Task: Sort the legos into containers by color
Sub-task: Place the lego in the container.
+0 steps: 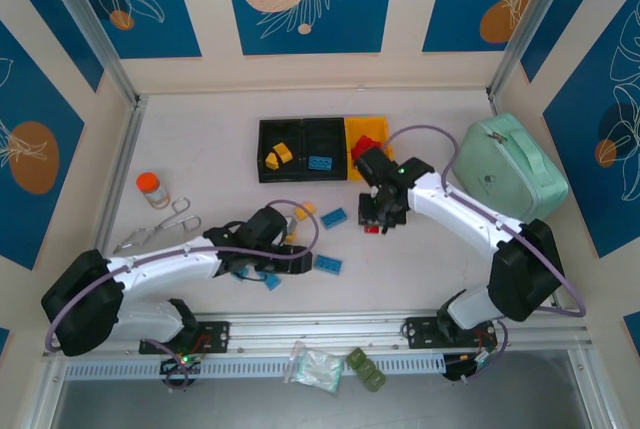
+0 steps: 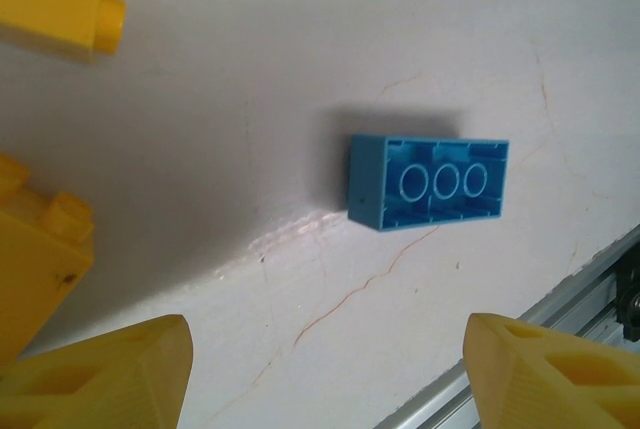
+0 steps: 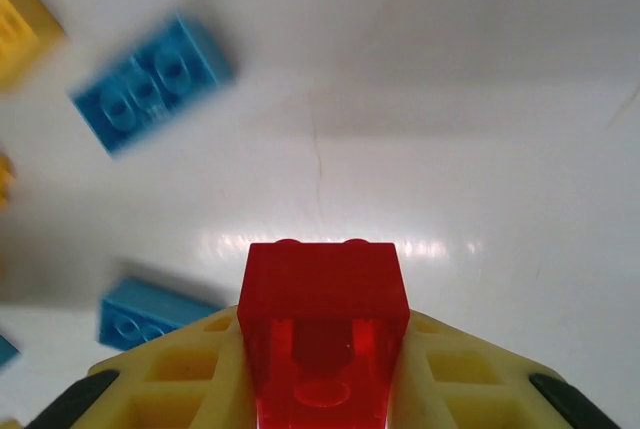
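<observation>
Red lego (image 3: pixel 322 319) is sitting clamped between the yellow fingers (image 3: pixel 180 379) of the right gripper (image 3: pixel 322 374), gripped by its sides with the studs pointing away from the wrist. It is clear of the table (image 1: pixel 200 129). This gripper is standing just near of the containers (image 1: pixel 303 123), close to the yellow bin (image 1: pixel 365 120), which is holding red pieces. The middle bin (image 1: pixel 322 122) is holding a blue piece and the left bin (image 1: pixel 262 139) two yellow ones.

Left gripper (image 2: pixel 325 374) is hovering with its fingers spread wide and empty. A blue lego (image 2: pixel 430 182) is lying hollow side up on the table beyond them, off towards one finger and not centred. Yellow legos (image 2: pixel 40 259) are lying close beside it. Other loose blue pieces (image 1: pixel 334 217) are lying between the two arms.

Risks, as judged:
- The red lego appears to be held well out at the fingertips, so a quick swing could be shaking it loose short of the bin.
- The bins are small and joined, so a release off centre could be dropping red into the middle bin or onto a rim.
- The left fingers, closing as they stand, could be pushing the blue lego aside or catching a yellow neighbour.
- Both arms are working close together, so crossing paths could be causing contact.
</observation>
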